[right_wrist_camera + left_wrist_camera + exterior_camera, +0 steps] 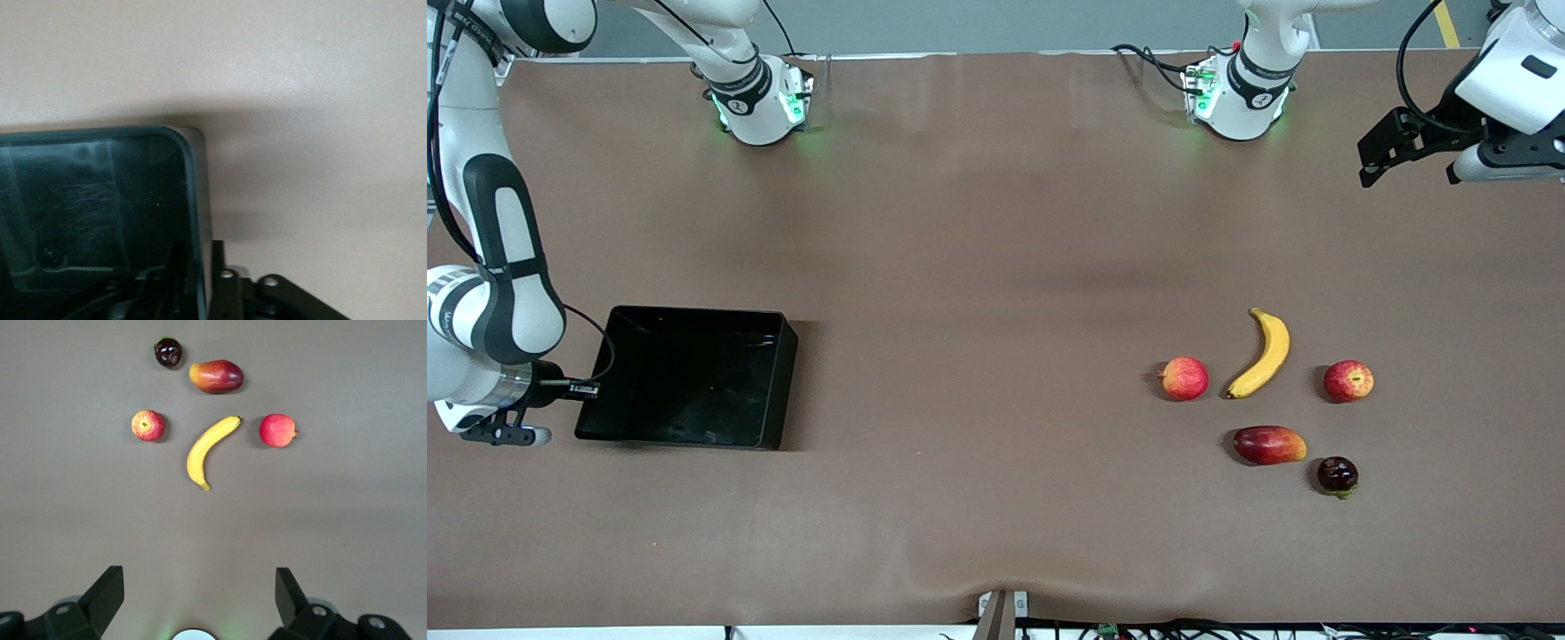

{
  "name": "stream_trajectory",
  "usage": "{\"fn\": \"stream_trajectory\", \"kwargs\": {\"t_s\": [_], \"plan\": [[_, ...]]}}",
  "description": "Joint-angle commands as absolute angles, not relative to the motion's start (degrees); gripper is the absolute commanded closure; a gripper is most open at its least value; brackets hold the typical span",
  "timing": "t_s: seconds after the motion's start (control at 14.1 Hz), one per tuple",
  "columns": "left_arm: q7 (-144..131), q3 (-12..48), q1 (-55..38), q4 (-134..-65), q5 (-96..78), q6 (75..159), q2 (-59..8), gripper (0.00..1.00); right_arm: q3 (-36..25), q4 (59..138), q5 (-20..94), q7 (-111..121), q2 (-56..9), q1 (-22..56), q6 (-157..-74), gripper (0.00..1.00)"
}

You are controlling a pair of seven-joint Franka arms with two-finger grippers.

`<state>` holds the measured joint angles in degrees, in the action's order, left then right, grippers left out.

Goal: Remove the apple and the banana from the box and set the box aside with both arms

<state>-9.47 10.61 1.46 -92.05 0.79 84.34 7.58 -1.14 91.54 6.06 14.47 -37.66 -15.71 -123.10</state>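
The black box rests flat on the table at the right arm's end. My right gripper is low at the box's end wall, one finger inside and one outside, opening around that wall. The yellow banana lies toward the left arm's end, with the red apple beside it. My left gripper hangs open and empty, high over the table by the left arm's end. In its wrist view the banana and apple lie ahead of the open left gripper.
A pinkish-red round fruit sits on the banana's side toward the box. A red-yellow oval fruit and a dark round fruit lie nearer the front camera. Brown tabletop stretches between the box and the fruits.
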Motion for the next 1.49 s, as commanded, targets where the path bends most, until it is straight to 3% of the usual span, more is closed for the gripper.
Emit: {"fn": "stream_trajectory", "kwargs": {"t_s": [0.0,0.36,1.0,1.42], "plan": [[-9.06,10.02,2.46,-94.48,-0.53,85.52,9.23,0.00,-0.09,91.24,6.59,15.20,-34.99,-16.09,-121.91,0.00],[-8.53,10.02,3.86,-94.48,-0.53,85.78,9.05,0.00,-0.18,81.58,3.18,14.16,-29.72,-11.35,-107.61,0.00],[-8.53,10.02,5.54,-92.72,-0.44,85.96,6.86,0.00,0.18,81.83,1.85,-0.06,-8.99,-0.89,-88.62,0.00],[-8.88,9.93,5.80,-90.97,0.35,85.87,5.80,0.00,-1.22,84.99,2.20,-1.67,-1.41,-0.18,-84.65,0.00]]}}
